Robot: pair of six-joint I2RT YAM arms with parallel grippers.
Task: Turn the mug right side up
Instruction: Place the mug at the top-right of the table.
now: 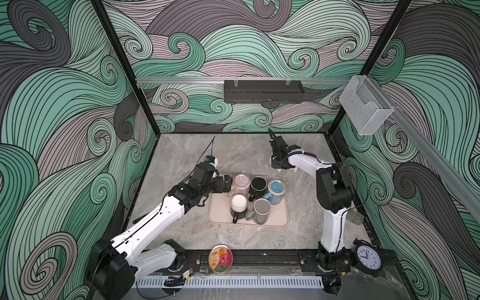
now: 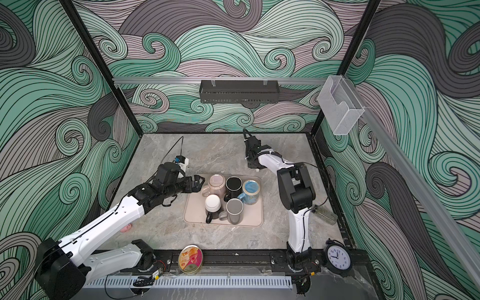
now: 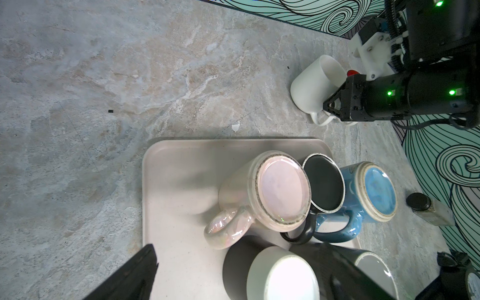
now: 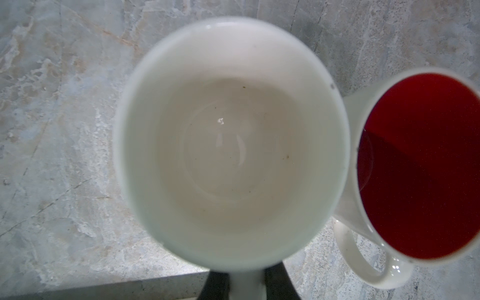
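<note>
The right gripper [image 3: 328,108] is closed on the handle of a white mug [image 4: 231,145], beyond the far right corner of the tray [image 1: 278,218]. In the right wrist view its dark fingers [image 4: 217,285] sit on either side of the handle. The mug's open mouth faces that camera, so it is mouth up. Whether its base rests on the marble table [image 1: 187,150] cannot be told. Just beside it stands a second white mug with a red inside [image 4: 420,166], also mouth up.

The left gripper [image 2: 198,182] reaches in low from the tray's left side with its fingers [image 3: 135,272] spread wide and holding nothing. It sits just beside the pink mug [image 1: 241,181], the nearest of those on the tray. No contact with it can be made out.

Five mugs crowd the tray. In the far row:
- The pink mug stands bottom up, with its pearly handle [image 3: 226,231] on the side toward the left arm.
- A black mug [image 1: 258,184] stands bottom up.
- A blue mug [image 1: 276,188] stands bottom up.

In the near row are a dark mug with a white base [image 1: 239,204], bottom up, and a grey mug [image 1: 261,209] (which way up it stands is hard to read).

Off the tray:
- A round printed tin [image 1: 220,259] lies on the front rail.
- A black clock [image 1: 367,255] stands near the right arm's base.
- A small jar with a black cap [image 3: 426,209] lies on the table at the right edge.
</note>
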